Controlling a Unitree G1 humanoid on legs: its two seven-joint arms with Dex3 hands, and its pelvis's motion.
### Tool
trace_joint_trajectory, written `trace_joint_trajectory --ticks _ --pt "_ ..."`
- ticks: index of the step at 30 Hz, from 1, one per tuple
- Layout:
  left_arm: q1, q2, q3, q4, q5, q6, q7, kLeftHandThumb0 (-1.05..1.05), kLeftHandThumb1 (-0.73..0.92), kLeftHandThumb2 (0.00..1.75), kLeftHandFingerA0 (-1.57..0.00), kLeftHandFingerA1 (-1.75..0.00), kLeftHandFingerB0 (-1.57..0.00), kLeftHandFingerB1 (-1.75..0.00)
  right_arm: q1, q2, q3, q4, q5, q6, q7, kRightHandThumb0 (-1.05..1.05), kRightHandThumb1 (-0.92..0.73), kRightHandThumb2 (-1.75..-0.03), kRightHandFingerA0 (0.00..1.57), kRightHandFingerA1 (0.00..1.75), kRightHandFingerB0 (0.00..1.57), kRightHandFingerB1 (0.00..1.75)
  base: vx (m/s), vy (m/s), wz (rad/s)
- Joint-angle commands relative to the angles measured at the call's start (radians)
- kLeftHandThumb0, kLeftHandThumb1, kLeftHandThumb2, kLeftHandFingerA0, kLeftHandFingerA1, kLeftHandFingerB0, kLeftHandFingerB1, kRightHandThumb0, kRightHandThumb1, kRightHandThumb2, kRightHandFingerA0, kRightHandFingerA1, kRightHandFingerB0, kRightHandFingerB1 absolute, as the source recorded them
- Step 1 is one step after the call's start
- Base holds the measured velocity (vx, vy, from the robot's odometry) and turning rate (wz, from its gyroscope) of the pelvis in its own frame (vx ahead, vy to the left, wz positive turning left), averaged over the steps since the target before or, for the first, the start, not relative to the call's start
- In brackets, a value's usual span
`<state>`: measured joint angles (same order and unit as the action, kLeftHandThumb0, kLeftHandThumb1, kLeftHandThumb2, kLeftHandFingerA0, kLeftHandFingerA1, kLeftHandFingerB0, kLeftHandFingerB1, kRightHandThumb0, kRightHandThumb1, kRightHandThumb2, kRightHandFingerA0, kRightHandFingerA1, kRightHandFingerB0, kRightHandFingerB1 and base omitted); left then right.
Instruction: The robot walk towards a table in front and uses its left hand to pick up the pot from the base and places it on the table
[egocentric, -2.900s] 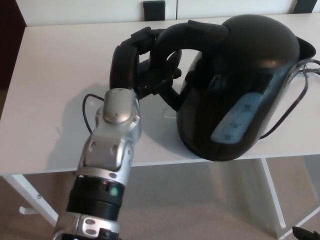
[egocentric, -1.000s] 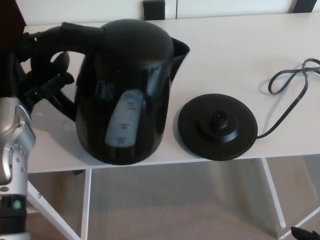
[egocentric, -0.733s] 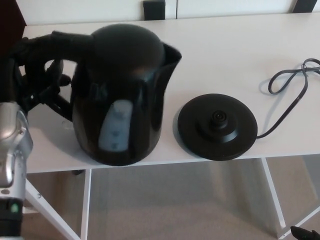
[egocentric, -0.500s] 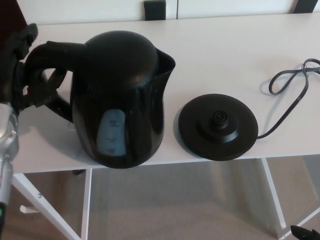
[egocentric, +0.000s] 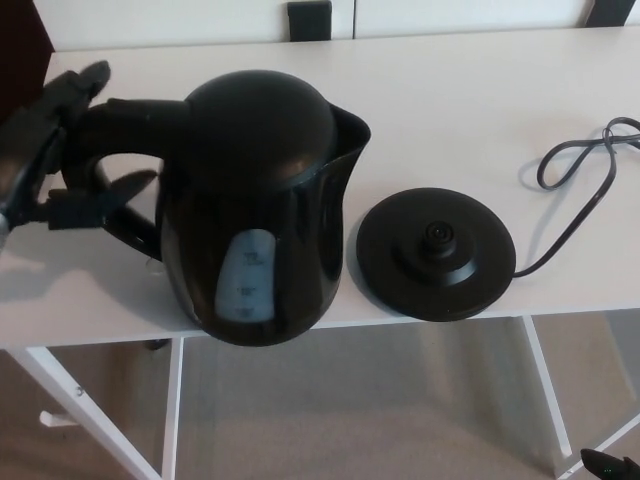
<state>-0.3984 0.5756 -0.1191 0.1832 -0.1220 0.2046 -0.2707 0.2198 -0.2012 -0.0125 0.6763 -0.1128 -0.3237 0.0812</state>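
Pot (egocentric: 262, 200) stands on the table (egocentric: 480, 90) just left of the base (egocentric: 436, 252), clear of it, as the task wants. Further left of the base, the left hand (egocentric: 42, 150) has its fingers spread loosely about the handle (egocentric: 125, 112), not clamped, which suits a release.

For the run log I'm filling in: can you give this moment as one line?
pot: off base, left of it, near table front edge | left hand: at handle, grip unclear | right hand: only tip in view
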Motion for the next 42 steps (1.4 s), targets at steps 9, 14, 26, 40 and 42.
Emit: trace_joint_trajectory --ticks 9,14,26,40,42 --pt "0.039 0.194 -0.019 0.053 0.013 -0.153 -0.349 -0.79 0.50 0.56 0.00 0.00 0.00 0.00 -0.004 -0.018 -0.017 0.018 0.009 0.003 -0.009 0.17 -0.92 -0.69 0.33 0.53 0.12 0.39 0.00 0.000 0.00" --pt "0.018 0.199 -0.008 0.094 0.004 -0.175 -0.389 -0.84 0.49 0.57 0.00 0.00 0.00 0.00 -0.012 -0.018 -0.019 0.028 0.009 0.001 -0.013 0.16 -0.92 -0.68 0.31 0.51 0.13 0.39 0.00 0.000 0.00" --pt "-0.031 0.192 0.154 0.229 -0.089 -0.154 -0.499 -0.83 0.46 0.57 0.00 0.00 0.00 0.00 -0.017 -0.014 -0.027 0.014 0.013 0.010 -0.001 0.19 -0.92 -0.70 0.35 0.55 0.10 0.39 0.00 0.000 0.00" --pt "0.524 0.130 0.693 0.241 -0.292 -0.265 -0.589 -0.75 0.42 0.74 0.00 0.00 0.00 0.00 0.037 -0.033 -0.016 0.098 -0.002 -0.055 -0.001 0.18 -0.92 -0.70 0.29 0.53 0.11 0.39 0.00 0.000 0.00" --pt "0.641 0.068 0.724 0.203 -0.287 -0.290 -0.571 -0.79 0.45 0.79 0.00 0.00 0.00 0.00 0.031 -0.030 -0.021 0.122 0.006 -0.053 -0.002 0.17 -0.92 -0.73 0.28 0.53 0.08 0.39 0.00 0.000 0.00"
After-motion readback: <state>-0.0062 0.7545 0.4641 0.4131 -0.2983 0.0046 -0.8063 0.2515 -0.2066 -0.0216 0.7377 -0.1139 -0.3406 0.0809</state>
